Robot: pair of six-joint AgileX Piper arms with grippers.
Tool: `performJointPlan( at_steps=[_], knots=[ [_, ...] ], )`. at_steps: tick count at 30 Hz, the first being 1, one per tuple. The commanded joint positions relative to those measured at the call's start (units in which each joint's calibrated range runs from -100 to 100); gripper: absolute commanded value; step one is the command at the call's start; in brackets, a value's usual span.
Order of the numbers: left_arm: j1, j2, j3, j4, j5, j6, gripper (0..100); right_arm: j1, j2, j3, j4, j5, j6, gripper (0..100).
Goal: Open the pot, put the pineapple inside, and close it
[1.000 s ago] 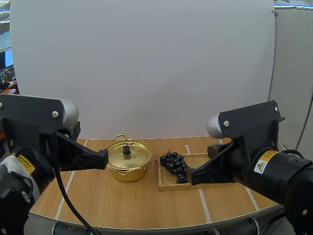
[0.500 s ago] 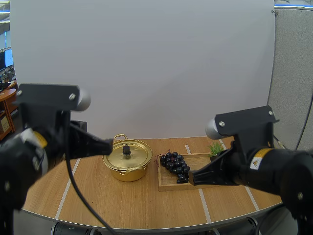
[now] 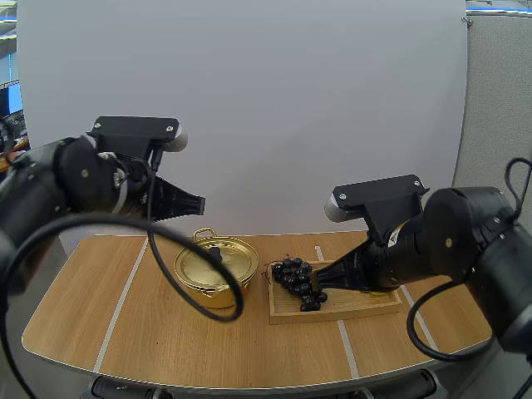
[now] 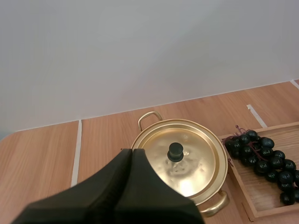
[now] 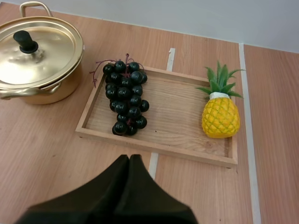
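The gold pot [image 3: 218, 274] stands at mid-table with its lid on, the black knob [image 3: 216, 256] upright. In the right wrist view a small yellow pineapple [image 5: 220, 116] lies at one end of the wooden tray [image 5: 173, 109], apart from the pot [image 5: 39, 56]. My left gripper [image 3: 199, 202] hangs shut in the air above and slightly left of the pot; its fingers form one wedge [image 4: 132, 153] just short of the lid knob [image 4: 175, 151]. My right gripper [image 3: 320, 271] is shut too, over the tray [image 3: 353, 304] by the grapes; its tip [image 5: 129, 158] is near the tray's front rim.
A bunch of dark grapes [image 5: 125, 100] lies along the tray's pot-side end [image 3: 299, 278]. The pot's loop handle [image 4: 148, 116] faces the back wall. Bare wood lies left of and in front of the pot; the table's curved front edge [image 3: 249, 384] is close.
The left arm has lifted and reached forward. The left gripper rose from beside the pot to well above it. The right gripper shifted over the tray near the grapes.
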Motion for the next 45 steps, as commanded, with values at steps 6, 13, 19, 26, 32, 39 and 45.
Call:
performJointPlan(
  at_steps=[6,13,19,26,32,39,45],
  knots=[
    [0.03,7.39,-0.52,0.06,-2.69,1.44,15,-0.16,1.88,-0.52,-1.35,-1.97,0.14,52],
    [0.03,8.78,-0.52,0.06,-0.96,3.21,90,-0.16,1.88,-0.52,-1.35,-1.97,0.14,100],
    [0.03,8.92,-0.52,0.06,3.04,9.33,100,-0.16,1.88,-0.52,-1.35,-1.97,0.14,100],
    [0.03,10.83,-0.52,-4.12,3.57,24.50,100,-0.16,1.88,-0.52,-1.35,-2.21,0.14,100],
    [-0.23,18.65,-6.02,-6.34,10.33,29.75,100,-0.16,1.88,-0.52,-1.35,-2.63,0.14,100],
    [-2.67,32.27,-18.55,-5.19,20.60,30.66,100,-0.16,1.88,-0.52,-1.35,-2.63,0.14,100],
    [-2.86,42.74,-26.35,-4.15,25.36,30.90,100,-0.16,1.88,-0.52,-1.35,-2.63,0.14,100]
  ],
)
